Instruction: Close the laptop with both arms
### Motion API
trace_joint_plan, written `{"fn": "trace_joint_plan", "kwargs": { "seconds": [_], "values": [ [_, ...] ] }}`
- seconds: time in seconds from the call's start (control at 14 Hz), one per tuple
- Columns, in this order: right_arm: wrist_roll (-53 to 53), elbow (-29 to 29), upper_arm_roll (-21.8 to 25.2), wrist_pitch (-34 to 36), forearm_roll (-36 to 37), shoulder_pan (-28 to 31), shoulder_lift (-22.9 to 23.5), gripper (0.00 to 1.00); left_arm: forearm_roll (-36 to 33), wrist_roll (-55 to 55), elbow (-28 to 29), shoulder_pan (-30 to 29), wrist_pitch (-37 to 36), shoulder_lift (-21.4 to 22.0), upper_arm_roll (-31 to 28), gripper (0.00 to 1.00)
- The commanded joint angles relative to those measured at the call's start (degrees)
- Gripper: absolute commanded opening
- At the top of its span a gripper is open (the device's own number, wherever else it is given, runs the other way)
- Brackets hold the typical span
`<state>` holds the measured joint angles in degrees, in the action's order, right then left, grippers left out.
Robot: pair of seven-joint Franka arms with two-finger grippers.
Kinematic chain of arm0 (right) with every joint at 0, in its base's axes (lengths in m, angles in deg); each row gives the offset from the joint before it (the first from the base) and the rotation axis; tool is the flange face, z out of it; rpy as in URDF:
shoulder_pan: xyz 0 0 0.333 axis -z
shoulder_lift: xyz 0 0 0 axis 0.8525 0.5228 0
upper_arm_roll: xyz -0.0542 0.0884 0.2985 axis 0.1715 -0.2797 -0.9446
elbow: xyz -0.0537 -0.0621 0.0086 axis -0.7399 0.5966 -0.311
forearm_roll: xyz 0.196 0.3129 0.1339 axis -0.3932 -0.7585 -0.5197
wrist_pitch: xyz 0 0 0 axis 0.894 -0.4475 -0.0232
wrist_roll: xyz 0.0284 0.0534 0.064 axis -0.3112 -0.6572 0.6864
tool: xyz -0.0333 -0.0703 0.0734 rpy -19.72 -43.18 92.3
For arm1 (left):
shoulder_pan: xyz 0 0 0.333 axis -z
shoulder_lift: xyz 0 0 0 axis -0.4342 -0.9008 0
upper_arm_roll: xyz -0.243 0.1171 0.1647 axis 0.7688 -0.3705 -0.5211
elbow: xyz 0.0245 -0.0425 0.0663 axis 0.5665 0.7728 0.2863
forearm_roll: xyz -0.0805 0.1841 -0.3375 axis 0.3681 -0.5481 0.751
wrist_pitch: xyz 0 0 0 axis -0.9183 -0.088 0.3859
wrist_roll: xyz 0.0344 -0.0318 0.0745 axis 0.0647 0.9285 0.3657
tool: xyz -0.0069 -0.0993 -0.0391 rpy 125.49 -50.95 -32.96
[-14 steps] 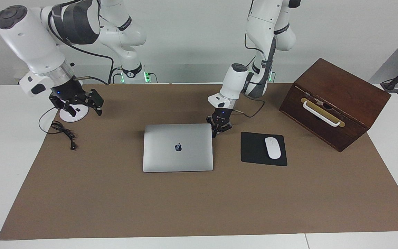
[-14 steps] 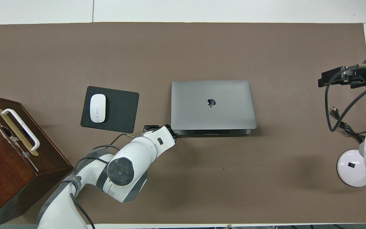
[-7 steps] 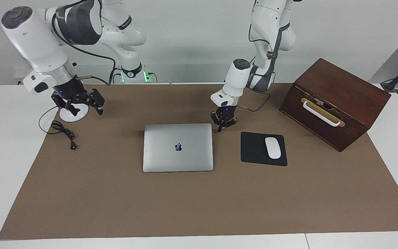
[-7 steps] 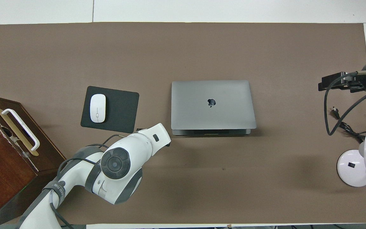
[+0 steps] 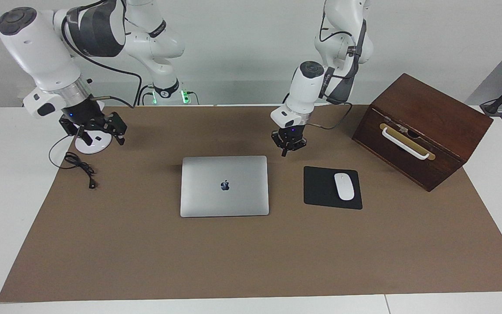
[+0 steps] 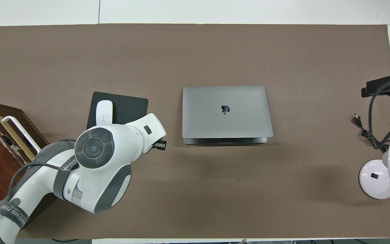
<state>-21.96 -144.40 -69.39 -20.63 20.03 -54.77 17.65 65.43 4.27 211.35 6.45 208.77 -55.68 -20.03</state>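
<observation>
The brown mat-covered surface (image 5: 251,253) carries a dark wooden box with a white handle (image 5: 421,131) at the left arm's end, and at its middle the slim silver-grey metal laptop (image 5: 225,186), lid shut flat with the dark logo up. Beside the laptop toward the left arm's end lies a black mouse pad (image 5: 320,187) with a white mouse (image 5: 344,186). The left hand (image 5: 286,151) hangs closed and empty above the mat between the laptop's corner and the pad; the right hand (image 5: 98,136), open and empty, waits above the mat's edge near a white lamp's cable at its own end.
</observation>
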Motion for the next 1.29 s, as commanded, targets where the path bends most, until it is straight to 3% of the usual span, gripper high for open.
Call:
{"fn": "trace_joint_plan", "kwargs": {
  "seconds": [0.0, 0.36, 0.43, 0.5, 0.57, 1.0, 1.21],
  "values": [
    [-1.14, -0.18, -0.08, 5.21, 0.94, 3.04, -4.46, 1.00, 0.69, -1.35, -3.65, -3.96, -6.28, 0.86, 0.25, 0.00],
    [-0.79, -0.53, -0.25, 3.55, 0.76, 3.93, -4.91, 1.00, 0.60, -6.09, -3.92, -12.57, -9.71, 5.26, 0.17, 0.00],
    [-0.79, -0.70, -0.26, 4.07, 0.76, 3.67, -5.00, 1.00, 0.34, -6.88, -4.00, -13.89, -10.67, 5.87, 0.08, 0.27],
    [-0.79, -0.62, -0.26, 4.43, 0.76, 3.67, -5.00, 1.00, 0.34, -7.50, -3.92, -15.04, -11.21, 6.49, 0.08, 0.91],
    [-0.79, -0.79, -0.26, 4.87, 0.76, 3.67, -5.08, 1.00, 0.25, -7.68, -4.00, -16.44, -11.65, 7.02, 0.08, 1.00],
    [2.81, -3.16, -1.13, 4.25, 0.85, 3.32, -5.35, 1.00, 0.25, -7.59, -5.23, -24.00, -12.00, 8.08, -0.10, 1.00],
    [3.08, -3.08, -1.22, 3.20, 0.76, 3.23, -5.26, 1.00, 0.25, -7.33, -9.35, -26.90, -13.75, 7.55, -0.01, 1.00]
  ]
}}
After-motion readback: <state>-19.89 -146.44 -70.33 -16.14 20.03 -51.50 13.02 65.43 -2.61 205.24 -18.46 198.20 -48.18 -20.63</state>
